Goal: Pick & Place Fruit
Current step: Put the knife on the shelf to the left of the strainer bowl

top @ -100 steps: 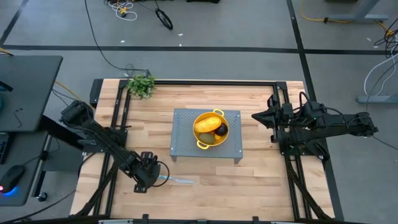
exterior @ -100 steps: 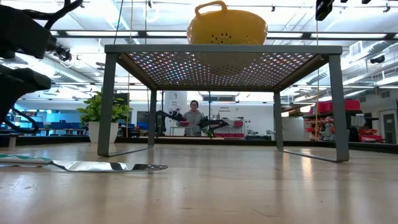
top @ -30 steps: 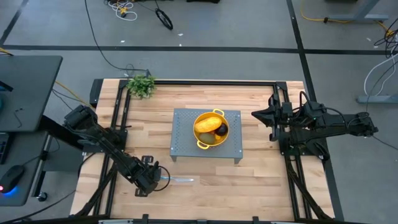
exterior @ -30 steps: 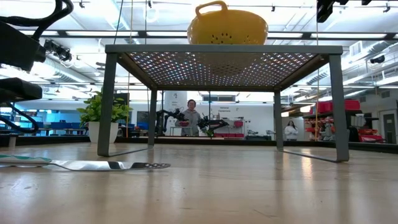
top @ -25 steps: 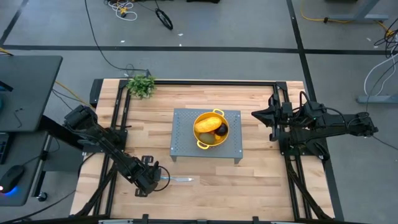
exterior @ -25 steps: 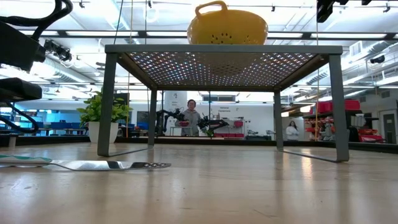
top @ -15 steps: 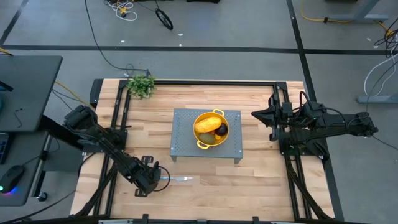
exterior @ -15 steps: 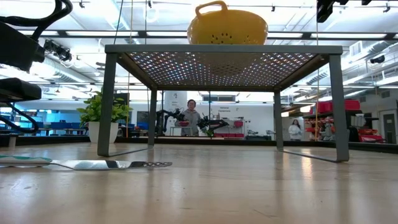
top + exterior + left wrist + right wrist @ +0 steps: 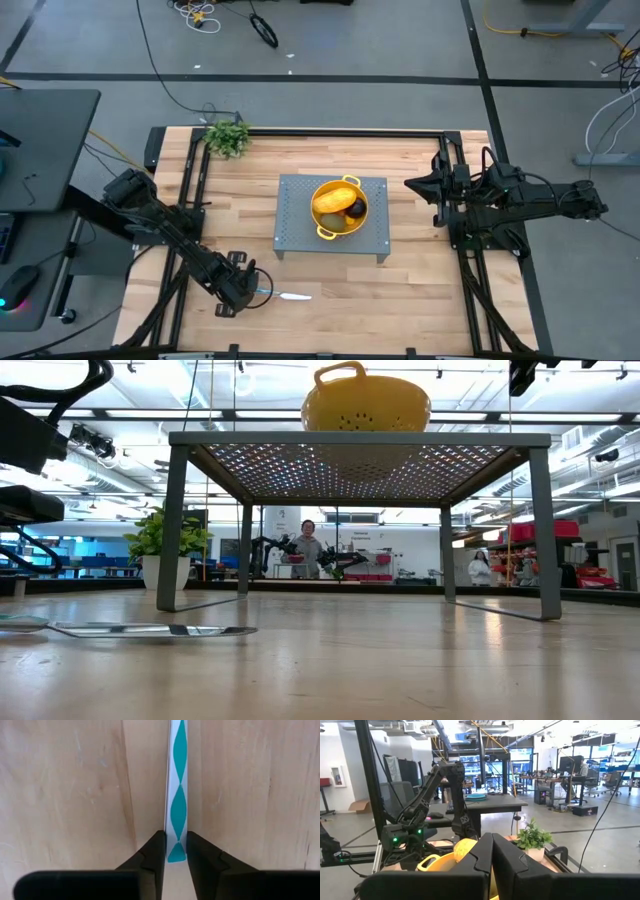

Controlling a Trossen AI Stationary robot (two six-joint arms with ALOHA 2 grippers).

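Pale plank bench (image 9: 400, 300). One grey perforated metal stand (image 9: 375, 240) carries one glossy yellow colander (image 9: 322, 193) holding the fruit (image 9: 331, 201): one yellow-orange oblong, one blackish round, one brownish-green oval visible. Left pincer (image 9: 175, 851) nearly closed around the knife (image 9: 177, 795) handle, flat white with teal diamonds. Right pincer (image 9: 492, 851) shut, empty, at bench edge.

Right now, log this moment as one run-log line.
left gripper: fingers closing on teal-patterned knife handle | right gripper: shut, parked | fruit: in yellow colander

Bright overhead ceiling lights (glary), soft shadows, sharp
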